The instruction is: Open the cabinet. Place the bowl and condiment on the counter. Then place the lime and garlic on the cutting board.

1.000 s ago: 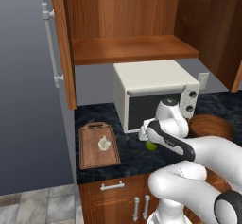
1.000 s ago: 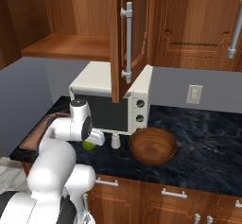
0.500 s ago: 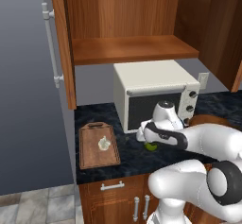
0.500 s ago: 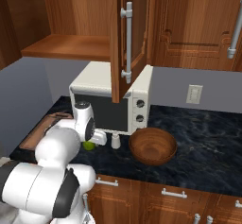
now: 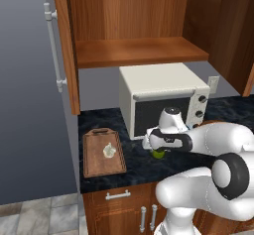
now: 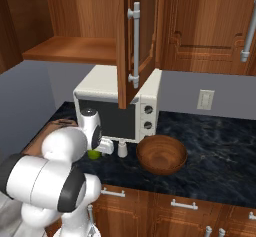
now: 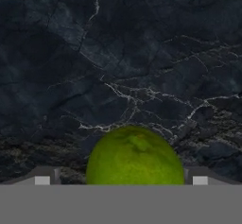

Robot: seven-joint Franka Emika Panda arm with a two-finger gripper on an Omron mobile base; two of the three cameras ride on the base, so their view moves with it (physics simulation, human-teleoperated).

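Observation:
The lime (image 7: 134, 157) lies on the dark counter (image 7: 118, 53), close up between the two fingertips (image 7: 43, 179) of my open gripper (image 7: 121, 179). From the base, the gripper (image 5: 152, 144) hangs over the lime (image 5: 158, 153) in front of the microwave. The garlic (image 5: 109, 150) rests on the cutting board (image 5: 101, 167) to the left. The wooden bowl (image 6: 161, 154) and the white condiment (image 6: 122, 148) stand on the counter (image 6: 215, 146) right of the lime (image 6: 93, 154). The cabinet (image 5: 139, 26) stands open, its shelf bare.
A white microwave (image 5: 161, 97) stands against the wall just behind the gripper. An open cabinet door (image 6: 131, 41) hangs out over it. Another door (image 5: 62, 45) juts out at the left. Base cabinet drawers (image 5: 119, 195) run below the counter's front edge.
The arm's elbow and forearm have swung round, while the hand stays over the lime. The jaws stay open and the lime has not moved.

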